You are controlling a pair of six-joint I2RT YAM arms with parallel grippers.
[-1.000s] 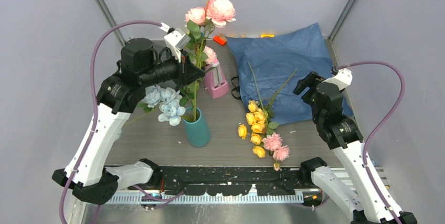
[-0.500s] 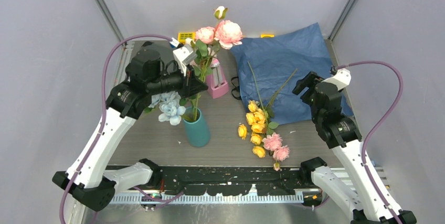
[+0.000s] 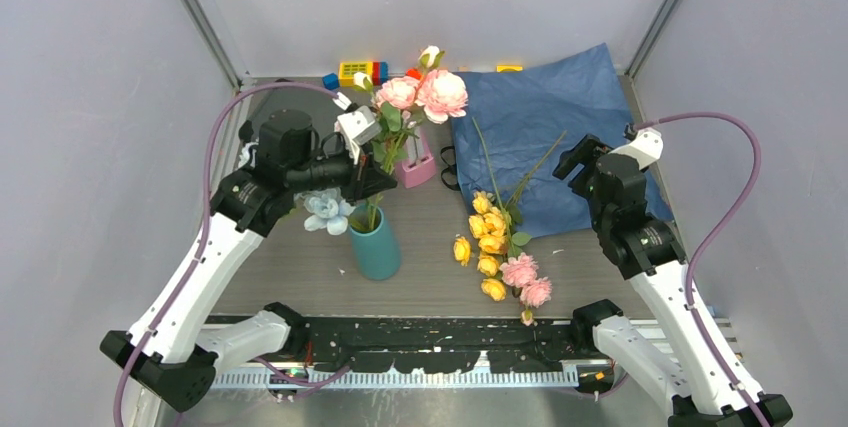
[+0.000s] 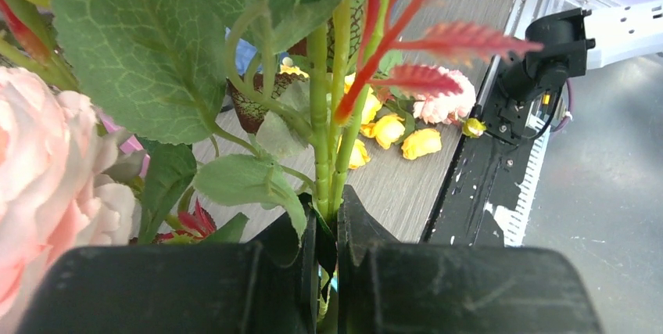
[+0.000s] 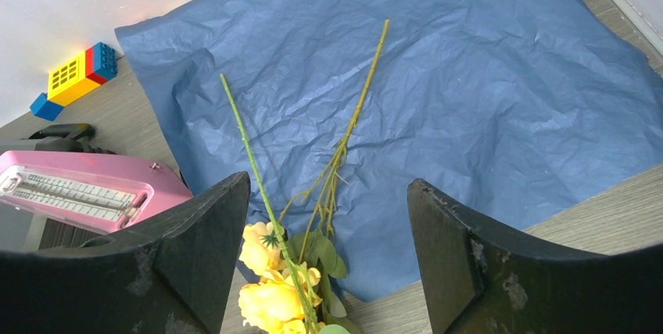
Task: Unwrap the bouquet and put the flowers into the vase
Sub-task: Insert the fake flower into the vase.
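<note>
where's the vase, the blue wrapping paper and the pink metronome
vase [image 3: 376,250]: top external view, middle of its teal side wall
blue wrapping paper [image 5: 500,76]: right wrist view, bare crumpled area right of the stems
pink metronome [image 5: 82,191]: right wrist view, its pink face beside the scale

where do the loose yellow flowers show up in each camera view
top external: yellow flowers lie on the table, right of the vase.
left wrist: yellow flowers mid-frame, behind the gripped stems.
right wrist: yellow flowers at bottom edge, left of centre.
shared landmark: blue paper, top and right wrist views.
</note>
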